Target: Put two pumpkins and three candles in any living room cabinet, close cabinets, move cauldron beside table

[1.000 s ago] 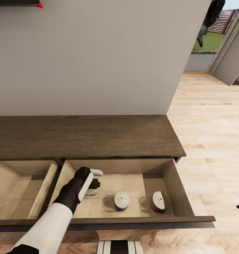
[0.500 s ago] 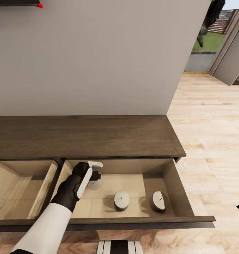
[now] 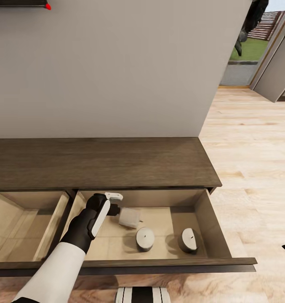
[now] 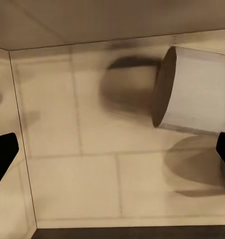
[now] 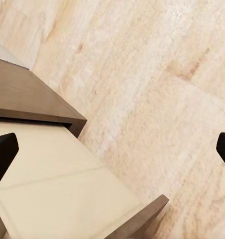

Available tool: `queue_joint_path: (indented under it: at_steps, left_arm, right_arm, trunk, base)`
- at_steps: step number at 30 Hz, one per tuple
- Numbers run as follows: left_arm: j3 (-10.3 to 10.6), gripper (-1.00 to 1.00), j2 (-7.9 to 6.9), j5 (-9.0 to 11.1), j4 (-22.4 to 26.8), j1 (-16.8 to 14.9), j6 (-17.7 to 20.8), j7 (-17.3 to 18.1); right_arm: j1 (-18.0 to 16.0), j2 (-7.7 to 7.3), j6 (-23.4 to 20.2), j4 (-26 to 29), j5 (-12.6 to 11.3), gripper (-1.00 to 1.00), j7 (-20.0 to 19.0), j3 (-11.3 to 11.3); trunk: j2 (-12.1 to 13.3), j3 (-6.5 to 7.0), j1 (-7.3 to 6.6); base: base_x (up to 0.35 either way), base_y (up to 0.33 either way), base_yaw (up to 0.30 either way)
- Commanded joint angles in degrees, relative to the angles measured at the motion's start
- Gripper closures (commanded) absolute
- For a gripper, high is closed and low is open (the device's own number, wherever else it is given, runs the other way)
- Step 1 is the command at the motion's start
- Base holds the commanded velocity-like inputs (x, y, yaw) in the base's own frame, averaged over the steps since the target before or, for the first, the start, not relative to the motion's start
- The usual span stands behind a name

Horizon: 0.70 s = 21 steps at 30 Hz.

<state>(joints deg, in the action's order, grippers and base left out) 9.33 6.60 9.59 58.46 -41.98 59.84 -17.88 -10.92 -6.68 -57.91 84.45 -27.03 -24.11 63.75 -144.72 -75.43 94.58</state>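
Left gripper (image 3: 114,203) hung inside the right-hand open drawer (image 3: 199,210) of the cabinet (image 3: 100,162), its fingers spread wide and gripping nothing; in the left wrist view the two dark fingertips (image 4: 3,154) stood far apart at the picture's edges. Half a second before, it had been clamped on a pale candle; now that third candle (image 3: 129,217) was loose just beside the gripper, tipped over and apparently mid-tumble toward the drawer floor. So the release had been made, and by my reckoning all three candles were now in the cabinet. The freed candle's long axis lay nearly level, running away from the gripper toward the other candles, one flat end facing back at the wrist camera. Two more candles (image 3: 145,238) (image 3: 187,240) stood upright nearer the drawer front. Both drawers gaped open, so closing remained. Right gripper's (image 5: 112,149) fingertips also stood well apart, empty, above the drawer's corner and the plank floor (image 3: 251,168).
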Motion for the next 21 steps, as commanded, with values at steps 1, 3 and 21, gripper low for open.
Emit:
queue_joint_path:
  at_steps: [1, 3, 21]
  left_arm:
    - [0.08, -1.00, -0.01, 0.60, 0.02, -0.03, 0.16, -0.57]
    - [0.08, -1.00, -0.01, 0.59, 0.02, -0.03, 0.16, -0.57]
    - [0.08, -1.00, -0.01, 0.52, 0.07, -0.03, 0.16, -0.57]
  right_arm:
    - [-0.06, 0.00, -0.27, 0.01, 0.49, -1.00, -0.59, 0.10]
    - [-0.06, 0.00, -0.27, 0.01, 0.49, -1.00, -0.59, 0.10]
    - [-0.06, 0.00, -0.27, 0.01, 0.49, -1.00, -0.59, 0.10]
  trunk:
    - [-0.02, -0.04, -0.01]
    - [-0.02, -0.04, -0.01]
    - [-0.02, -0.04, -0.01]
  base:
    - [0.000, 0.000, 0.000]
    - [0.000, 0.000, 0.000]
    - [-0.071, 0.000, 0.000]
